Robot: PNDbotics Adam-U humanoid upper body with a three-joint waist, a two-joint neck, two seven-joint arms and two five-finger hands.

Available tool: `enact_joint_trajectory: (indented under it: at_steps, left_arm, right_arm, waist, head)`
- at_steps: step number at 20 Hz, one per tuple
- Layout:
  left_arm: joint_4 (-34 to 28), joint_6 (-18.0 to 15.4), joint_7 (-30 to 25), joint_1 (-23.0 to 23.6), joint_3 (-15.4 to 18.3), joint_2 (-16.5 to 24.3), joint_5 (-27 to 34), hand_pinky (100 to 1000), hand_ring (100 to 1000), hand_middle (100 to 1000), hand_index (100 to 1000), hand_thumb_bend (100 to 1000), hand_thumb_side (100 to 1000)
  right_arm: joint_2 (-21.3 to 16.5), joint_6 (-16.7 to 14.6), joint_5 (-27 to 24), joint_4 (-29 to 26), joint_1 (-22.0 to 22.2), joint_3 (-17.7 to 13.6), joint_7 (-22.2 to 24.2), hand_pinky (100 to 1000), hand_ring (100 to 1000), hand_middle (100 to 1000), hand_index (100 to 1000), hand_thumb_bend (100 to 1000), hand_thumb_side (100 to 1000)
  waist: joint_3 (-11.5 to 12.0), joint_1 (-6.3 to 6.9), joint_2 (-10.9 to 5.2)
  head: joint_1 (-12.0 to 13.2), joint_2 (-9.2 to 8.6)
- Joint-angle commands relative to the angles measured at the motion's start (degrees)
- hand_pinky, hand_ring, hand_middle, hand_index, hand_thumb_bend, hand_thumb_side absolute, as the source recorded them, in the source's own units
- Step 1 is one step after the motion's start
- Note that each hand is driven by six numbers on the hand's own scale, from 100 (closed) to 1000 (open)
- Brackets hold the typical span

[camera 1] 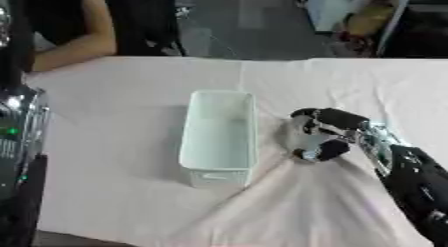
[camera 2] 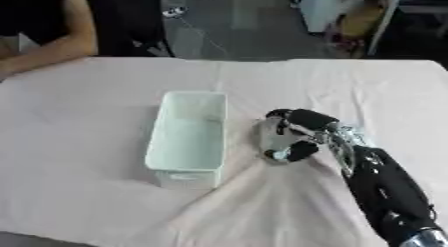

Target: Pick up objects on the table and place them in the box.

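At centre frame the pale box [camera 1: 219,136] stands on the cloth-covered table [camera 1: 114,91], seemingly empty. Just to its right, the right hand [camera 2: 293,133] is curled down at the cloth (whether it grips an object I cannot tell). This looks like the picking step; next would be lifting leftward over the box's rim.

Table [camera 2: 87,141] under pale pink cloth [camera 2: 289,206] — white box [camera 2: 185,136] on it.

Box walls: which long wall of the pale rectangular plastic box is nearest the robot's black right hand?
The right long wall of the pale rectangular plastic box: the black right hand sits on the pink cloth beside it; the left wall faces away.
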Motion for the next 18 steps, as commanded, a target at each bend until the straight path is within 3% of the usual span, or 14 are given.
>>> enact_joint_trajectory:
  at_steps: [1, 8, 9, 10, 12, 15, 18]
  left_arm:
    - [-0.8, 0.0, 0.1, -1.0, 0.2, 0.3, -0.2, 528, 594, 670, 770, 100, 774]
    - [-0.8, 0.1, 0.3, -0.8, 0.3, 0.7, -0.4, 528, 594, 670, 769, 100, 774]
    - [-0.8, 0.1, 0.3, -0.7, 0.3, 0.7, -0.4, 528, 594, 670, 769, 100, 773]
    - [-0.8, 0.1, 0.3, -0.7, 0.3, 0.7, -0.4, 528, 594, 670, 770, 100, 773]
    - [-0.8, 0.1, 0.3, -0.6, 0.4, 0.7, -0.5, 528, 594, 670, 770, 100, 773]
    - [-0.8, 0.1, 0.3, -0.6, 0.3, 0.7, -0.4, 529, 594, 670, 770, 100, 772]
    - [-0.8, 0.0, 0.3, -0.7, 0.3, 0.6, -0.4, 529, 594, 670, 770, 100, 771]
  right_arm:
    - [-3.0, -0.7, -2.2, -5.6, 1.2, 0.3, -3.2, 100, 142, 278, 344, 105, 291]
    - [-8.8, 3.7, -12.0, -25.6, 2.5, -1.5, 0.0, 100, 137, 273, 329, 124, 163]
    - [-9.4, 4.8, -13.3, -28.1, 2.4, -2.1, 0.8, 100, 137, 275, 329, 100, 221]
    - [-9.9, 6.0, -14.4, -30.5, 2.0, -3.0, 1.2, 100, 138, 273, 330, 138, 143]
    - [-10.2, 8.3, -15.9, -34.4, 1.1, -4.5, 1.7, 100, 132, 274, 330, 136, 135]
    - [-10.1, 11.0, -17.2, -37.0, -0.1, -5.6, 2.2, 100, 132, 276, 329, 115, 144]
    - [-9.5, 11.8, -17.9, -36.2, -0.7, -5.5, 2.9, 100, 133, 279, 330, 100, 151]
  waist:
    - [-0.1, 0.09, -0.34]
    - [-0.5, 0.0, -0.52]
    - [-0.5, -0.01, -0.55]
    - [-0.6, 0.0, -0.59]
    - [-0.6, 0.01, -0.66]
    - [-0.6, -0.01, -0.75]
    - [-0.4, -0.04, -0.75]
  head:
    - [0.4, -0.8]
    - [1.0, -0.78]
    - [1.1, -0.8]
    - [1.2, -0.81]
    - [1.2, -0.84]
    - [1.0, -0.95]
    - [1.0, -1.17]
